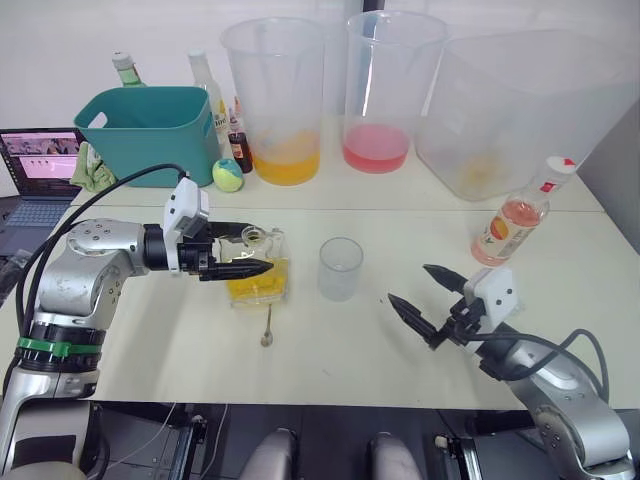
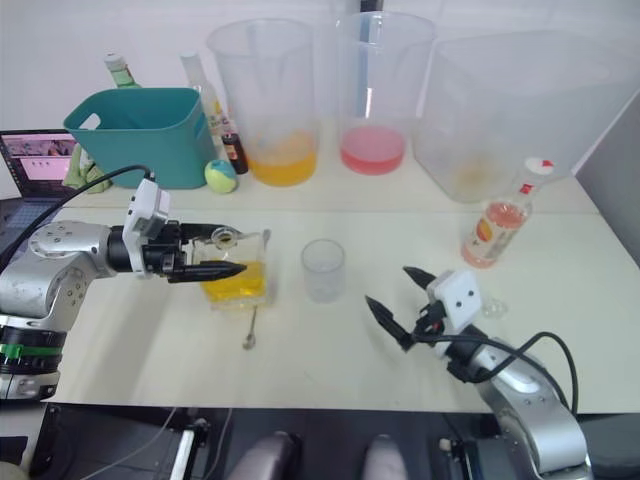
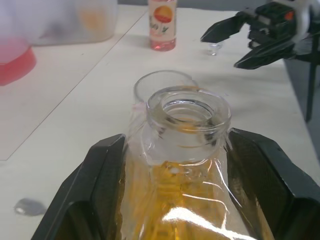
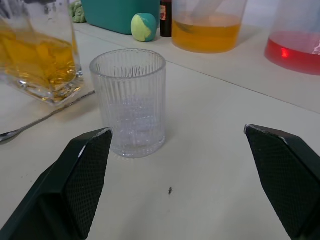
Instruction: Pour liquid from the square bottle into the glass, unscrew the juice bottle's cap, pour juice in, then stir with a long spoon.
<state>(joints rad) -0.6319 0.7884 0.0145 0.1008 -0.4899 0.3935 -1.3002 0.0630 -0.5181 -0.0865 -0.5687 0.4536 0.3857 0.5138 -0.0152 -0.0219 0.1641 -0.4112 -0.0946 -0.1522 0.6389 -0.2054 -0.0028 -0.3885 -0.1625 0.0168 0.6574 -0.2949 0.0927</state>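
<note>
Gripping the square bottle by its flat sides, the left claw had one black finger on each face, the open neck rising between them with no stopper in it. That bottle was held up off the bench, yellow-orange liquid filling its lower part. Just beyond the left claw's fingertips stood the glass, one small ribbed tumbler, apart from the bottle with bare bench between them. The long spoon lay on the near side of the bottle, its bowl toward the front edge of the bench. The right claw hovered with its fingers spread wide and holding nothing, pointing at the glass across an open stretch of bench. Behind that claw, toward the bench's far right corner, the juice bottle stood upright, the juice bottle's cap on it; its orange-and-white label carried print too small to read. Three big clear pitchers lined the back, one holding orange liquid, one pink. A teal tub sat behind the left claw.
</note>
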